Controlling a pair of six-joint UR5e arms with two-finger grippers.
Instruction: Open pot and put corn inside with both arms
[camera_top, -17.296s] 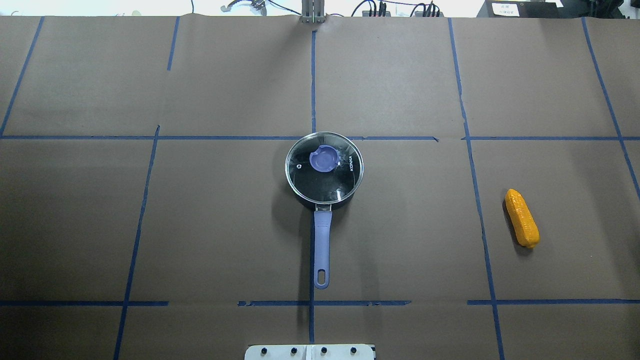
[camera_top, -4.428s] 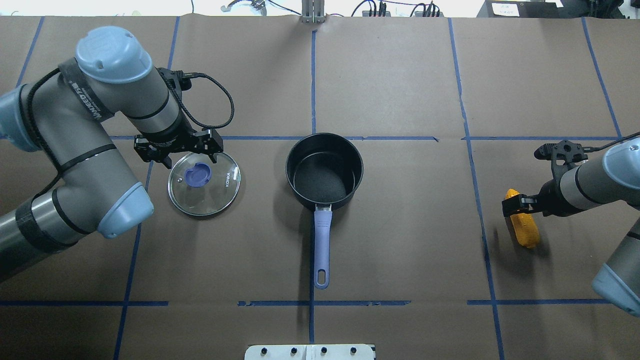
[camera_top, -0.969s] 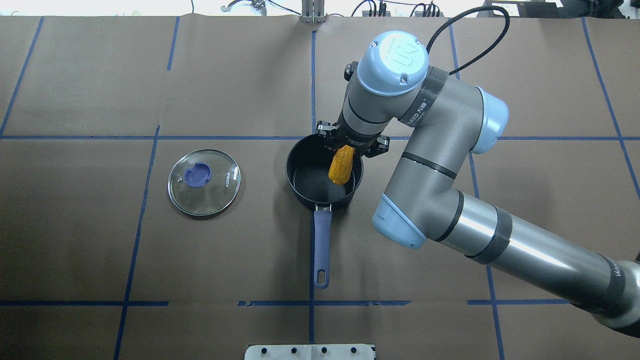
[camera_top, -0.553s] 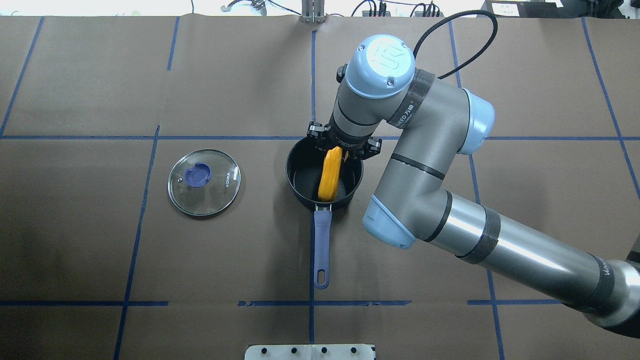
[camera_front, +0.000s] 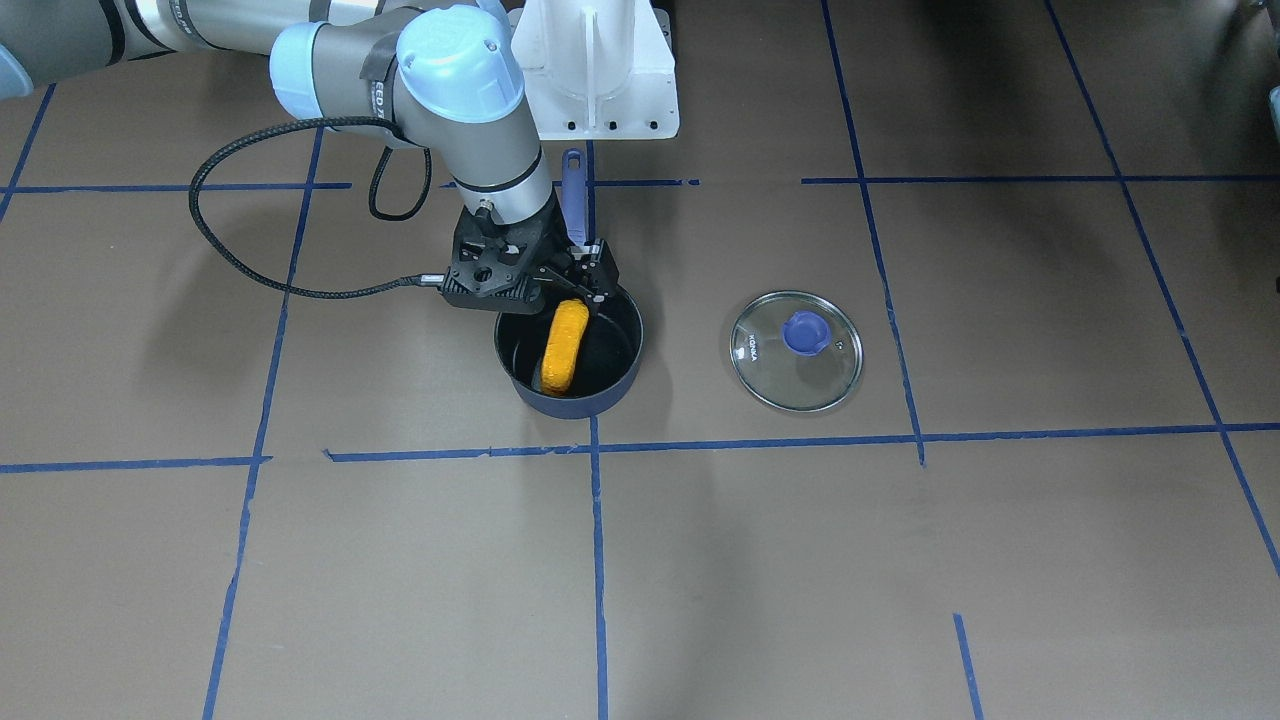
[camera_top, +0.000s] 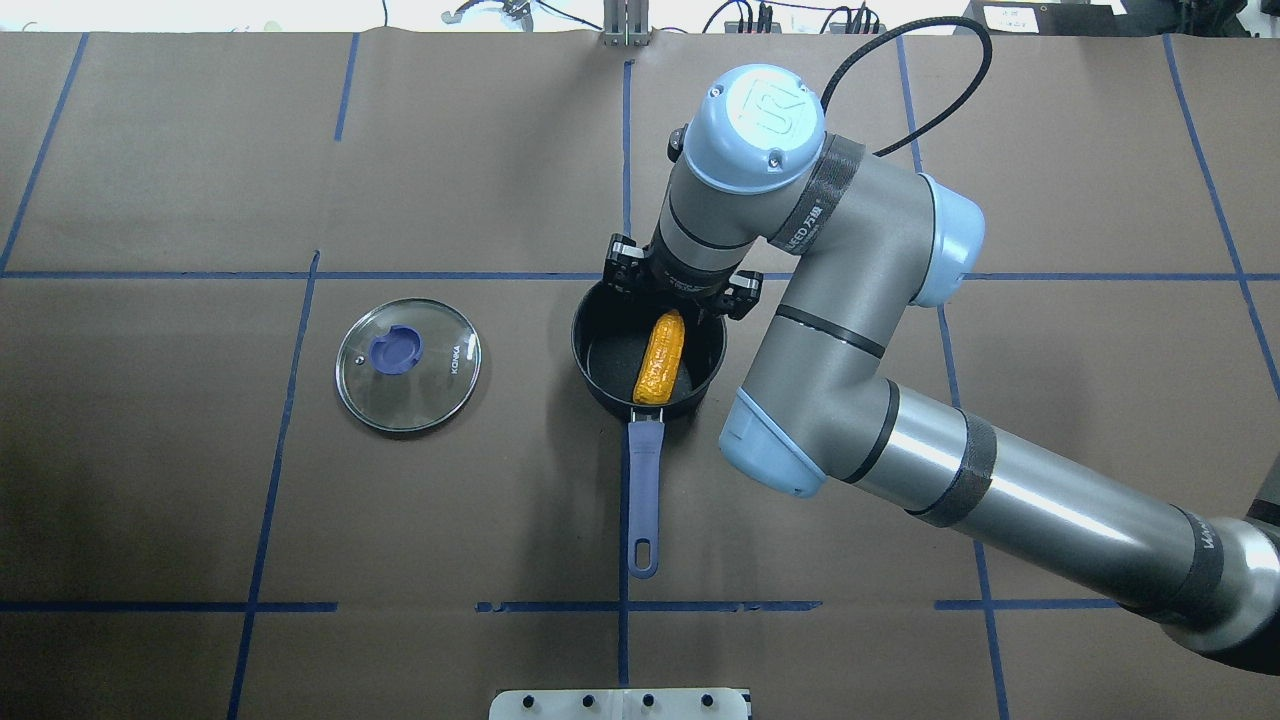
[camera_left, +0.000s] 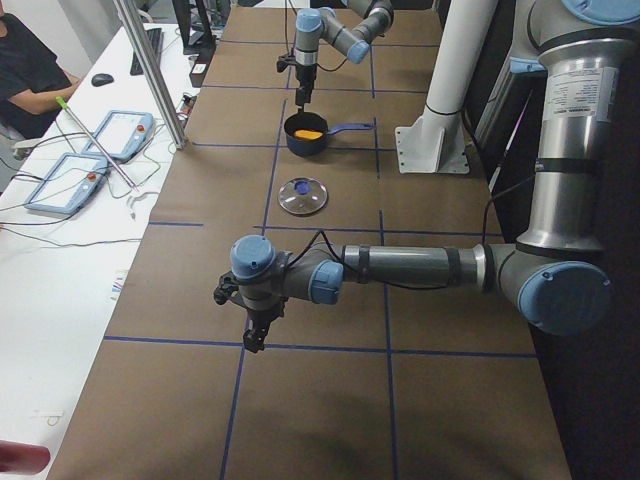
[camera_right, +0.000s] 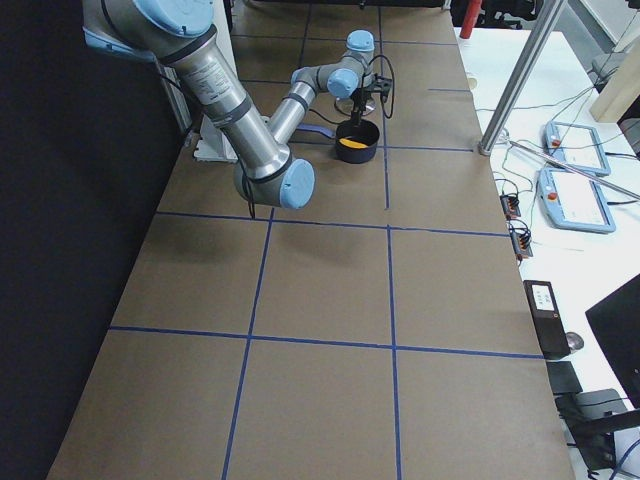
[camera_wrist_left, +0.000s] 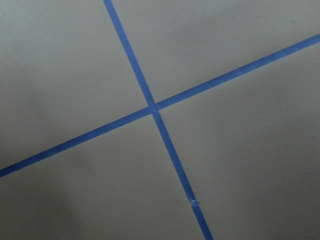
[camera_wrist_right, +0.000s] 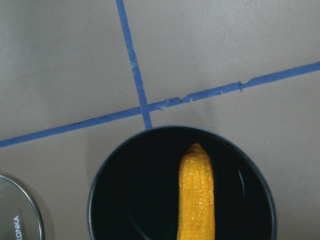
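The dark navy pot (camera_top: 582, 345) stands uncovered at the table's middle, with its purple-blue handle (camera_top: 645, 490) pointing toward the robot. The orange-yellow corn (camera_top: 660, 357) lies inside it, free of the fingers; it also shows in the front view (camera_front: 563, 347) and the right wrist view (camera_wrist_right: 196, 200). My right gripper (camera_front: 578, 283) hovers open over the pot's rim on the handle side in the front view. My left gripper (camera_left: 255, 335) hangs over bare table far from the pot; I cannot tell if it is open or shut.
The glass lid (camera_top: 408, 365) with its purple knob lies flat on the table, left of the pot. The white pedestal base (camera_front: 600, 70) stands at the robot's edge. Blue tape lines (camera_wrist_left: 152, 107) cross the brown table cover.
The corn has left my right gripper and now lies in the pot, where it hung tilted from the fingers before. The right arm has shifted slightly left.
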